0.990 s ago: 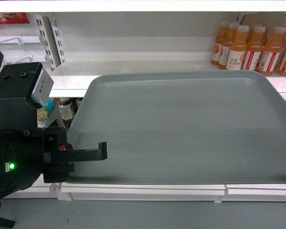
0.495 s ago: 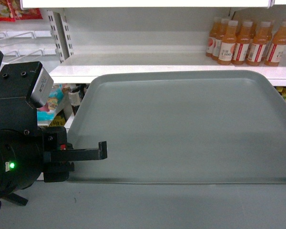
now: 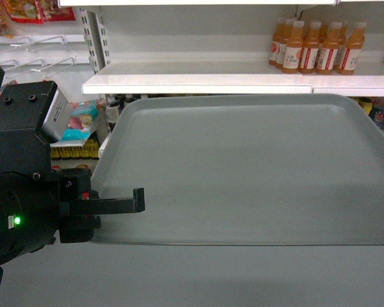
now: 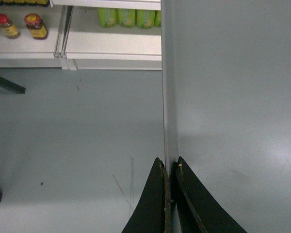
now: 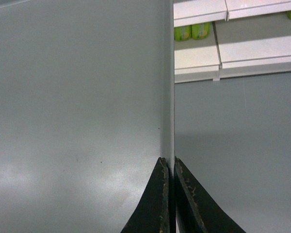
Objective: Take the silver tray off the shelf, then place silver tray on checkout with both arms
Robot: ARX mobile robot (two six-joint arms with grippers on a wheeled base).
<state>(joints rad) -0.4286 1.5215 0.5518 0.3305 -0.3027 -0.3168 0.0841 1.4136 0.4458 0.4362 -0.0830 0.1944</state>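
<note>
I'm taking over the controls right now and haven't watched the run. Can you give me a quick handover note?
Left claw: shut on the silver tray, at its left rim.
Right claw: shut on the tray's right rim.
Tray: held level in the air, clear of the shelf.
Done: tray off the shelf.
Left: carry it to the checkout, not in view, and set it down.

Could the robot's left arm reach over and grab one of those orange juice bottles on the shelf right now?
Probably not. The left gripper is shut on the rim of the silver tray, so it has no free grip. The orange juice bottles stand on the shelf beyond the tray's far right corner, across the tray from that arm.
</note>
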